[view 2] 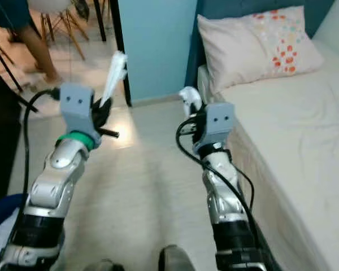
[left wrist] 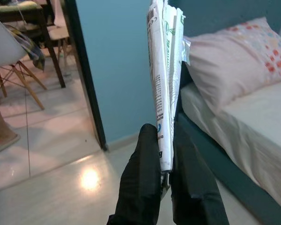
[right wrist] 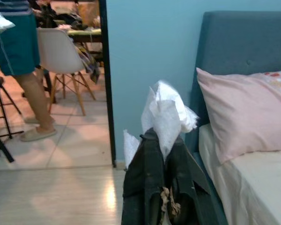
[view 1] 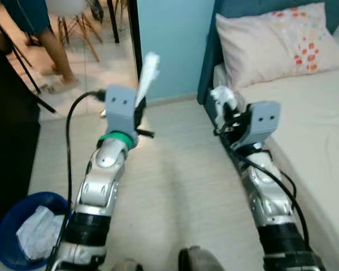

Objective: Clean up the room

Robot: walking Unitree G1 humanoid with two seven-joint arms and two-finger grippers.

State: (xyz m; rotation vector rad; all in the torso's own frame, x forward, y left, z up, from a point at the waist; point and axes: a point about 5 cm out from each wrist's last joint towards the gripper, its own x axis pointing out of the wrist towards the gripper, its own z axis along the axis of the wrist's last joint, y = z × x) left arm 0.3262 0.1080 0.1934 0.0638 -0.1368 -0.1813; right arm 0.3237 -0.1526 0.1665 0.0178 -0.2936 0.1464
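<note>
Beside the bed (view 1: 305,130), over pale wood flooring (view 1: 175,186), both grippers are raised — left gripper (left wrist: 165,140) clamps a flat white printed wrapper (left wrist: 165,70), right gripper (right wrist: 163,140) pinches crumpled white tissue (right wrist: 166,110).

Head stereo pair looks forward and down over both silver arms; each wrist camera sights closely along its black fingers. All share the floral pink pillow (view 1: 274,45) and blue wall (right wrist: 150,42).
</note>
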